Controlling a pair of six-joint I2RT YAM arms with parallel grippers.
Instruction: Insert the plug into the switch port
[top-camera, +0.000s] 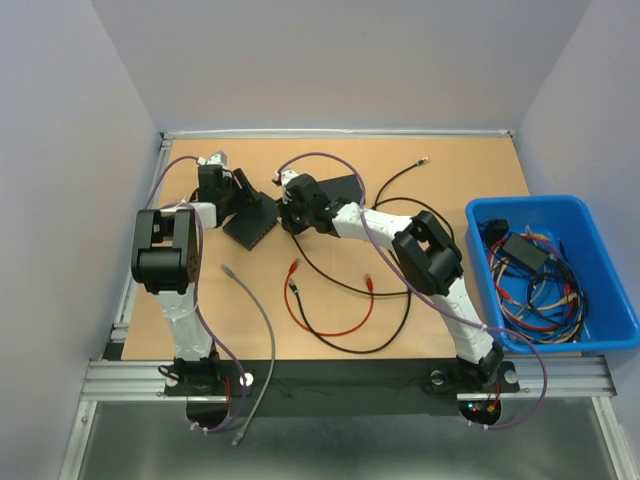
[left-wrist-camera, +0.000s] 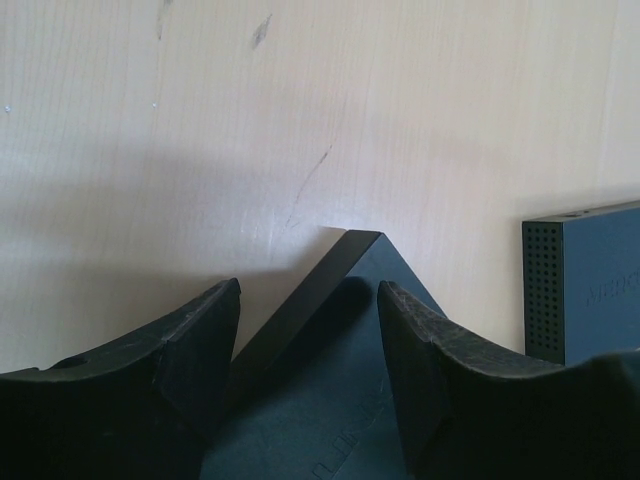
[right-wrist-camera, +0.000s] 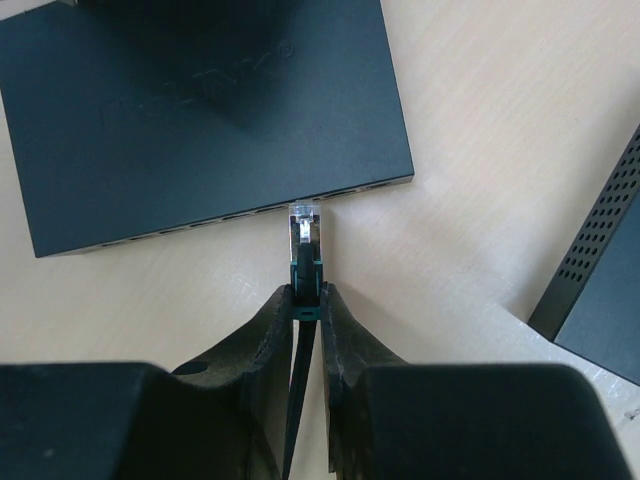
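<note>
A black switch (top-camera: 252, 222) lies on the wooden table, its row of ports facing my right gripper (top-camera: 288, 212). In the right wrist view my right gripper (right-wrist-camera: 305, 290) is shut on a clear-tipped plug (right-wrist-camera: 305, 235) with a black cable. The plug's tip sits right at the mouth of a port in the switch's (right-wrist-camera: 200, 110) front edge. My left gripper (top-camera: 230, 198) is over the switch's far corner. In the left wrist view its jaws (left-wrist-camera: 308, 290) stand apart, straddling that corner of the switch (left-wrist-camera: 340, 400). Contact with the switch is unclear.
A second dark switch (top-camera: 345, 190) with a perforated side (left-wrist-camera: 580, 285) lies just behind the right gripper and shows in the right wrist view (right-wrist-camera: 600, 290). Red (top-camera: 330, 322), black and grey (top-camera: 258, 320) cables lie loose mid-table. A blue bin (top-camera: 600, 340) of cables stands at the right.
</note>
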